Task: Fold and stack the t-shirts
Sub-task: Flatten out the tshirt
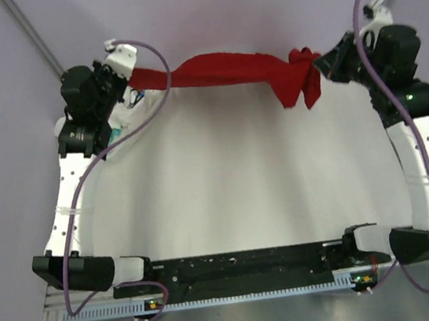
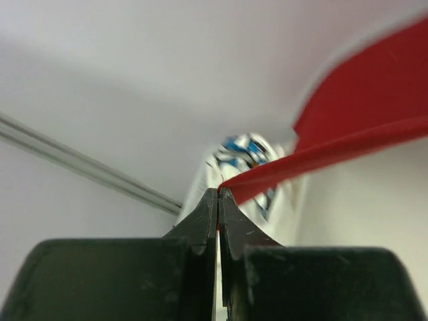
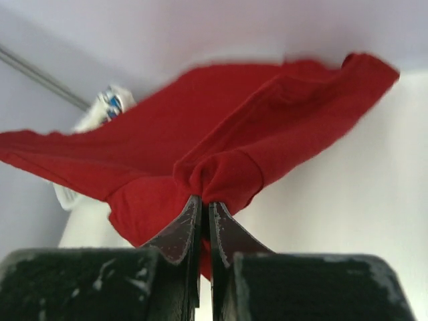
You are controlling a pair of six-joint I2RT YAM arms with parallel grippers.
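A red t-shirt (image 1: 226,70) hangs stretched in the air between my two grippers, above the far part of the white table cover (image 1: 225,183). My left gripper (image 1: 131,78) is shut on the shirt's left end; in the left wrist view the red cloth (image 2: 348,127) runs from the closed tips (image 2: 219,192) up to the right. My right gripper (image 1: 320,59) is shut on a bunched fold at the right end, where cloth droops down. In the right wrist view the shirt (image 3: 200,140) spreads out from the closed tips (image 3: 201,199).
A white garment with a blue print (image 1: 119,129) lies under the left arm; it also shows in the left wrist view (image 2: 244,152) and in the right wrist view (image 3: 110,103). Purple walls with grey rails (image 1: 32,38) enclose the far side. The black base rail (image 1: 236,264) runs along the near edge.
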